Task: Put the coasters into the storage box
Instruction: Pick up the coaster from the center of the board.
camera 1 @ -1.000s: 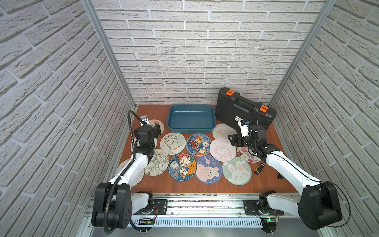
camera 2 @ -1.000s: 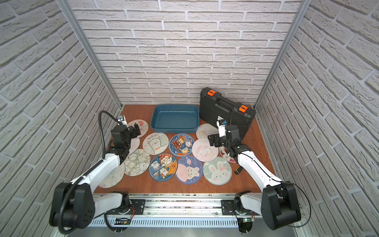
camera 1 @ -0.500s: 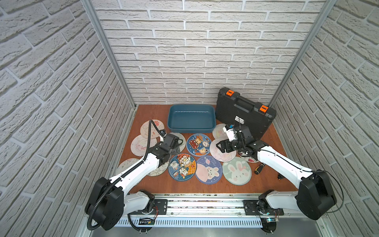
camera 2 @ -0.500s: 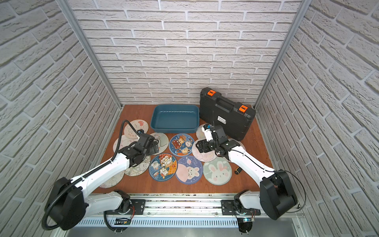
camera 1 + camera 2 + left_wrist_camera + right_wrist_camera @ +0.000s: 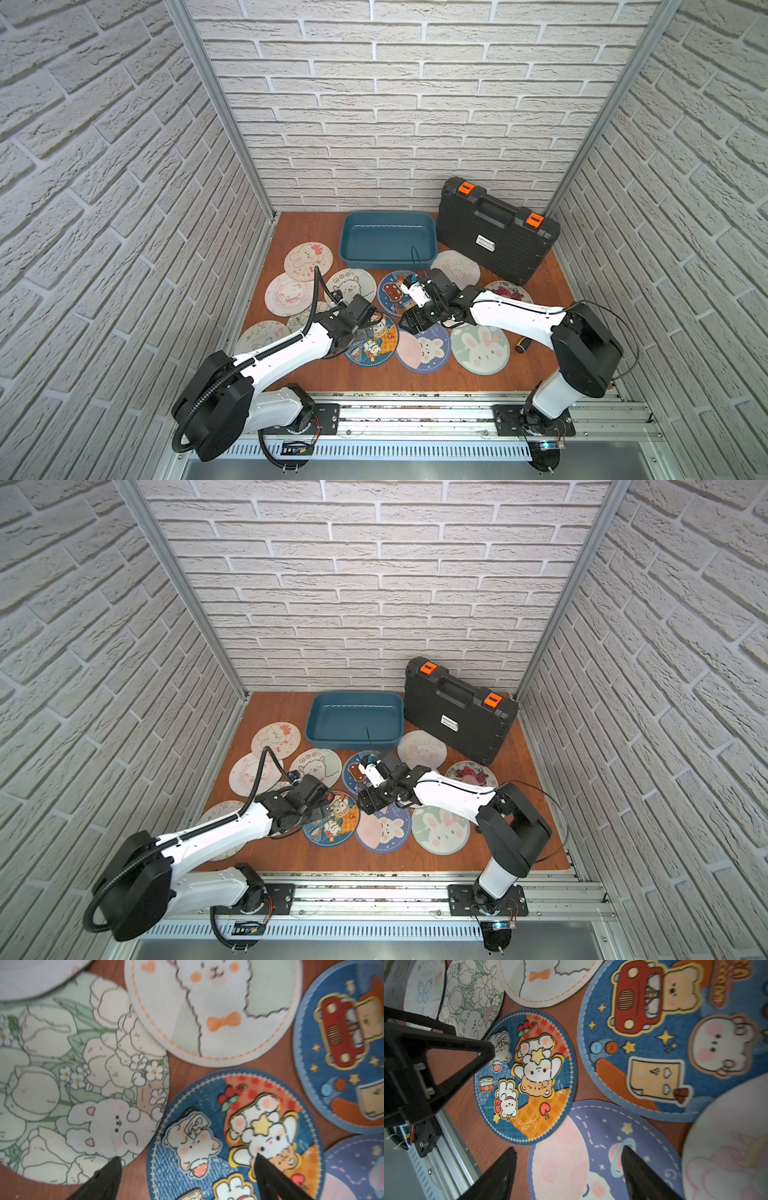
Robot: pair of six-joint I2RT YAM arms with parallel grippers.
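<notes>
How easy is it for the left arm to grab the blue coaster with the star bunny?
Probably easy, yes: the left gripper hangs open over the star bunny coaster at its edge, and nothing lies on top.

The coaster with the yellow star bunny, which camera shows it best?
The right wrist view: the star bunny coaster shows nearly whole and sharp. In the left wrist view the coaster is close but cropped. In both top views it is small, and the left arm covers part.
</notes>
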